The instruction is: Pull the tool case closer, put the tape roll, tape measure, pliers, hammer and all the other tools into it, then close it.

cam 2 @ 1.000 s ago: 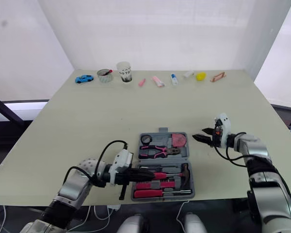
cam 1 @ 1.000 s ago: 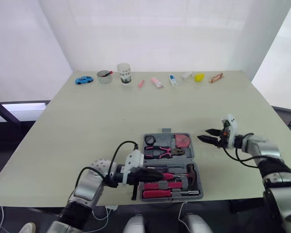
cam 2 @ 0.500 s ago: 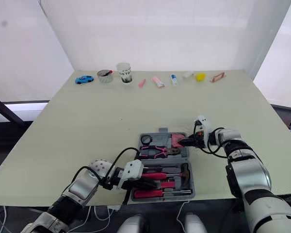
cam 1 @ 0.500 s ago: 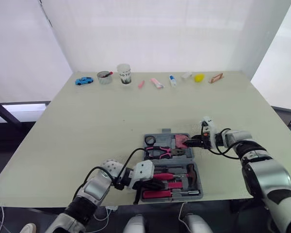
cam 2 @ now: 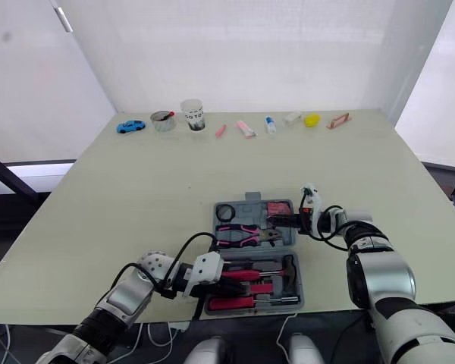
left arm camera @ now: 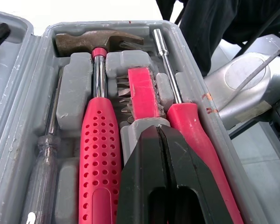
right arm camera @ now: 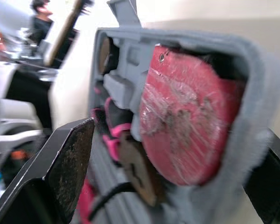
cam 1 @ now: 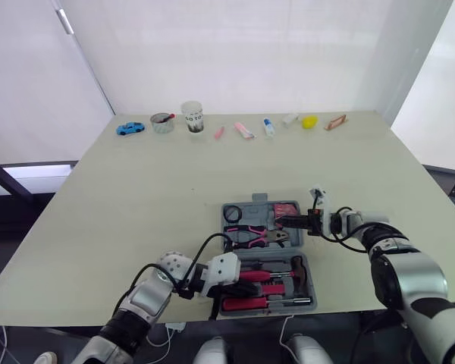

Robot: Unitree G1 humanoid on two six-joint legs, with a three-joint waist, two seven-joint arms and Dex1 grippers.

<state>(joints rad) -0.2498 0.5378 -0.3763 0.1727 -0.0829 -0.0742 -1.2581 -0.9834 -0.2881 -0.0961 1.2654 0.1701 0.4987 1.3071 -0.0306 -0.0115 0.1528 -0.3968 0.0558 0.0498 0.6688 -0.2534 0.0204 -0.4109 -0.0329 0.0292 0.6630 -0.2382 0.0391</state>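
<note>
The grey tool case [cam 1: 309,282] lies open near the table's front edge. Its far half holds a black tape roll [cam 1: 230,214], pink-handled pliers [cam 1: 250,236] and a red tape measure [right arm camera: 186,126]. The near half holds a hammer [left arm camera: 98,42], a pink-handled driver, a clear-handled screwdriver and a pink bit holder [left arm camera: 141,95]. My left gripper [cam 1: 236,274] is shut and empty, lying on the near half over the bit holder. My right gripper [cam 1: 282,220] is open, one finger [right arm camera: 65,163] inside the far half's right end by the tape measure, the other outside the wall.
Along the table's far edge stand a blue toy car [cam 1: 130,129], a tin [cam 1: 163,122], a paper cup [cam 1: 191,117] and several small items up to a yellow piece [cam 1: 310,120]. Bare tabletop [cam 1: 159,189] lies left of and beyond the case.
My right gripper has moved left from the bare table onto the case's far right end. My left gripper has lowered onto the case's near half.
</note>
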